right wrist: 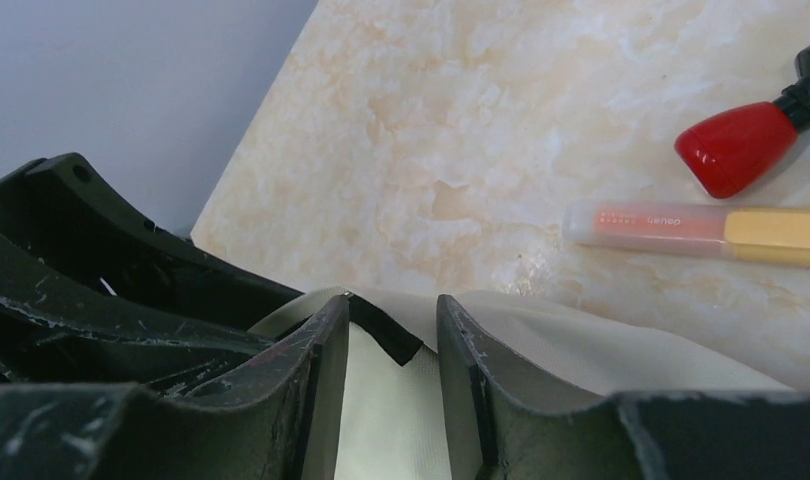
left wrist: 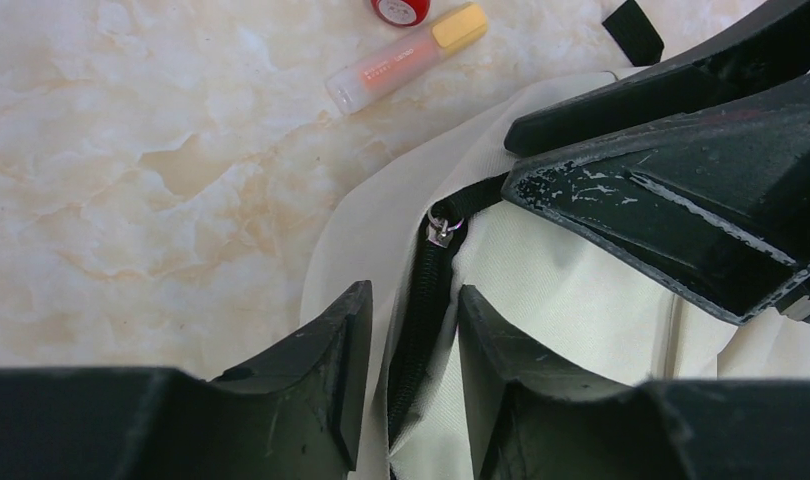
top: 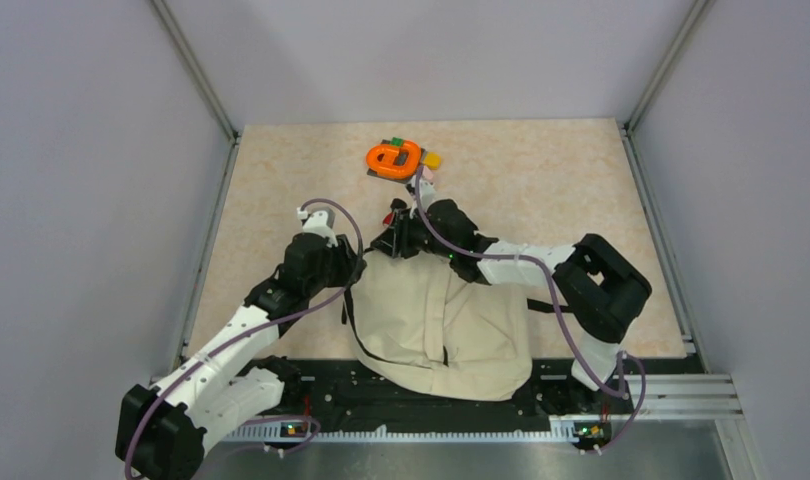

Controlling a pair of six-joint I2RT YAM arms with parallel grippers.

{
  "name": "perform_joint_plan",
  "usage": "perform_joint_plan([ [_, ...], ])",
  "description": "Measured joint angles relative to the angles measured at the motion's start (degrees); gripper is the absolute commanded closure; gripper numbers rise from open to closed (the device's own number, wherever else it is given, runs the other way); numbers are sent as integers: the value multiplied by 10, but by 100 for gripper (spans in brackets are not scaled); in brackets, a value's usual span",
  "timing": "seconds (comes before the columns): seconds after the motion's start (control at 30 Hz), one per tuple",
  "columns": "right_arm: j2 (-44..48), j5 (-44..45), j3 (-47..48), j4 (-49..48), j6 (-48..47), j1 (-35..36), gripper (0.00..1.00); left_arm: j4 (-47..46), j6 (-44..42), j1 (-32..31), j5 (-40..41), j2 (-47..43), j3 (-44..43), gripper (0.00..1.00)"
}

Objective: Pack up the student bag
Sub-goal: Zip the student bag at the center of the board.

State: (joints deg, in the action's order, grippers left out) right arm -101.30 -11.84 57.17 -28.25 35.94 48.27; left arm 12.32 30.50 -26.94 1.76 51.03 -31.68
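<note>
The student bag (top: 441, 320), a cream backpack with black straps, lies at the near middle of the table. My left gripper (top: 359, 262) is at its far left corner. In the left wrist view my left gripper (left wrist: 413, 300) sits astride the bag's black zipper (left wrist: 421, 300), with a fold of cream fabric filling the narrow gap. The silver zipper slider (left wrist: 439, 230) lies just beyond the fingertips. My right gripper (top: 393, 240) is at the bag's far edge. In the right wrist view my right gripper (right wrist: 391, 315) is closing on cream fabric beside a black tab (right wrist: 386, 335).
A pink tube with a yellow cap (right wrist: 701, 228) and a red-capped item (right wrist: 739, 145) lie on the table just beyond the bag. An orange ring-shaped object (top: 394, 158) sits on a small pile at the far middle. Grey walls enclose the table.
</note>
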Motion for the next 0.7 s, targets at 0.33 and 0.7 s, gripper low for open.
perform_joint_plan([
  [0.33, -7, -4, 9, 5, 1, 9, 100, -4, -3, 0, -5, -1, 5, 94],
  [0.7, 1, 124, 8, -21, -173, 55, 100, -3, -42, 0, -38, -53, 14, 100],
])
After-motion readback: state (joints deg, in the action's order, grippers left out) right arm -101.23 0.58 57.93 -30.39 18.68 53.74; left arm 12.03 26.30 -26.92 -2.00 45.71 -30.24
